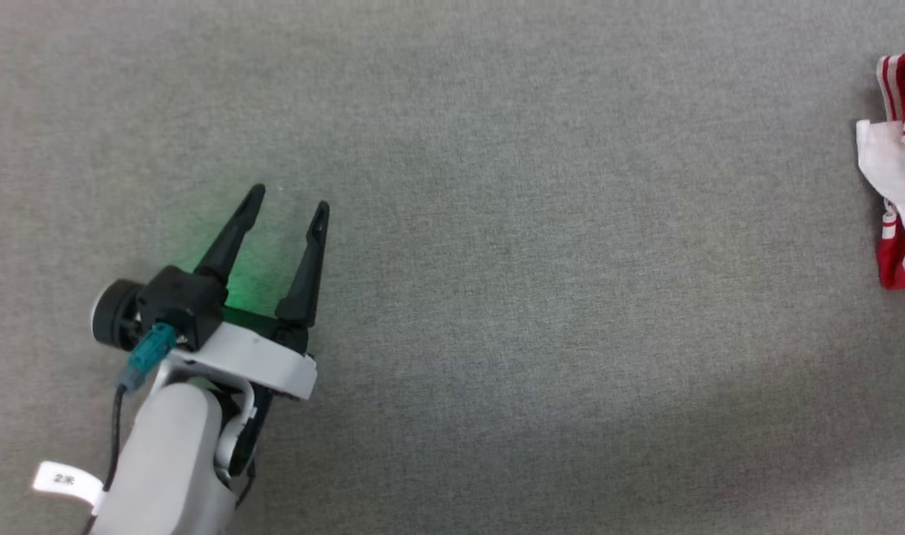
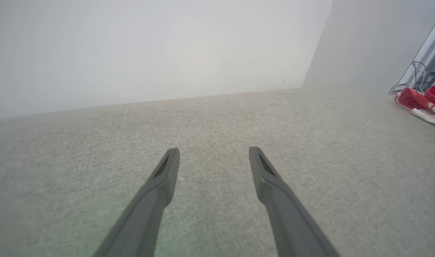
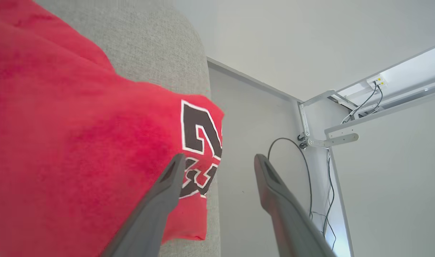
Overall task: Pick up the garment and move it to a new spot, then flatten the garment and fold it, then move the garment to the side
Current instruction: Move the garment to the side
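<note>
The garment [image 3: 78, 142] lies on the grey fabric-covered worktop [image 3: 149, 43], up against the worktop's edge beside the wall. In the right wrist view it covers the 9 o'clock half and runs off that view, so its long axis cannot be determined. The right claw [image 3: 218, 157] is spread open and grips nothing. Its 9 o'clock finger overlaps the cloth, and the gap between the fingers faces the wall. Any re-grasp would probably require a shift toward 9 o'clock. The right arm is the nearer one. The left claw [image 1: 289, 198] is also spread open and empty, well apart over bare worktop. A red-and-white cloth [image 1: 902, 171] lies at 3 o'clock from it in the head view; whether it is part of the garment cannot be told. Legible marking: black, white-outlined number [image 3: 199, 132], apparently "23". The white tag [image 1: 65, 481] on the left forearm appears to read "2米".
</note>
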### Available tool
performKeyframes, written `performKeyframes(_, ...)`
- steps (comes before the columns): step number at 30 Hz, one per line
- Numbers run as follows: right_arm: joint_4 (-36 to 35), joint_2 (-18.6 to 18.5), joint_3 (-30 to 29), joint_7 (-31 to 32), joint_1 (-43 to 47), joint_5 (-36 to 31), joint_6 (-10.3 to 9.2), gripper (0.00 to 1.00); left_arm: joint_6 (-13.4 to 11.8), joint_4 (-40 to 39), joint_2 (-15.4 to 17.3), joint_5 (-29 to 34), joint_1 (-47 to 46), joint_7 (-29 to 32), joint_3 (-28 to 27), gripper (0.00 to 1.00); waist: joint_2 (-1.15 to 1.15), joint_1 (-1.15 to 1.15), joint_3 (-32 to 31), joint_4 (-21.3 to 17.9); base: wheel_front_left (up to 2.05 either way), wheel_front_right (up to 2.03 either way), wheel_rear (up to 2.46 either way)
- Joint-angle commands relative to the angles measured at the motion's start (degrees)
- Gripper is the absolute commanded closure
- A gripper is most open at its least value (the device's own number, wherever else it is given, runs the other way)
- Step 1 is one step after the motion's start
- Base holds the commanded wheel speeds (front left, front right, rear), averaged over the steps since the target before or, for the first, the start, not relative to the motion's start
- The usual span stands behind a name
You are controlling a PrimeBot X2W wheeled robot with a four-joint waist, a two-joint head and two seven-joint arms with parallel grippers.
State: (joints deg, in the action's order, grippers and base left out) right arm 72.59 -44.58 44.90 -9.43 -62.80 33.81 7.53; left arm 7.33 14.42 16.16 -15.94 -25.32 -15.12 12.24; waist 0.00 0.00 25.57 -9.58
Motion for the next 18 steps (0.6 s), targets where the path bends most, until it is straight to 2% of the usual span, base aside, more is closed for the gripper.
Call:
performKeyframes(1,0.2,0.2,-0.2,-0.2,-0.3,0.2,-0.1,0.0,0.2,0.1,-0.3,-0.1,0.6,0.0,-0.1,0.0,0.0,0.0,-1.0,0.5,0.0,0.0,0.0)
performKeyframes(13,0.0,4.3,-3.0,-5.7,2.2,0.6,-0.1,0.0,0.2,-1.4,-1.2,-3.8,6.6,0.0,-1.8,0.0,0.0,0.0,-10.3,3.0,0.0,0.0,0.0)
performKeyframes(18,-6.8,5.6,-9.0,-5.7,5.9,-1.7,-0.11,0.0,0.2,-1.9,-1.0,-4.1,9.7,0.0,-4.0,0.0,0.0,0.0,-14.4,4.5,0.0,0.0,0.0)
